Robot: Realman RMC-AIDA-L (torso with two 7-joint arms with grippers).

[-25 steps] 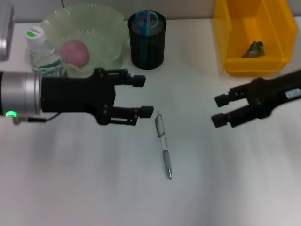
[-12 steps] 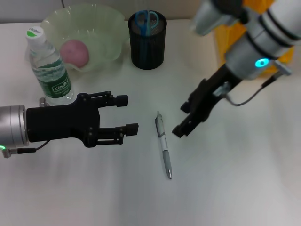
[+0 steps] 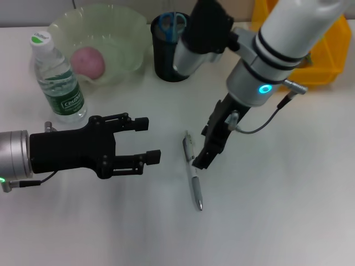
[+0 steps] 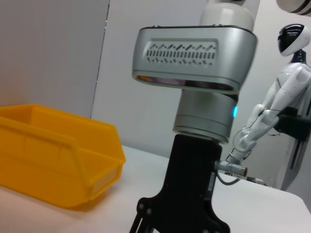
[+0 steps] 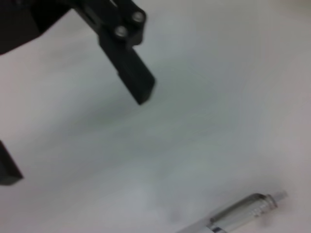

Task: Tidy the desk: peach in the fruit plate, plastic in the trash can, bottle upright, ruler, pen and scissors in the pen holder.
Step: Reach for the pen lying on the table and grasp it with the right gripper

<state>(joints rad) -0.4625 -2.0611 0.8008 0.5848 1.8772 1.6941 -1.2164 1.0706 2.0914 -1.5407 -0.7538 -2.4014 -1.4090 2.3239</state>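
The right end effector has swung in from the right and dropped over the silver ballpoint pen on the white counter; its fingers are open. The left end effector, fingers spread, has barely moved; a pen pickup with the right one looks next.

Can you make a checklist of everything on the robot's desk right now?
Surface: white desk.
Job's things: pen lying flat; peach in fruit plate; bottle upright; scissors in pen holder; yellow trash can.
Clutter: nothing seen.
Grippers: right gripper over the pen; left gripper open, beside it.
Cables: wire on right arm.
Surroundings: white humanoid robot behind.
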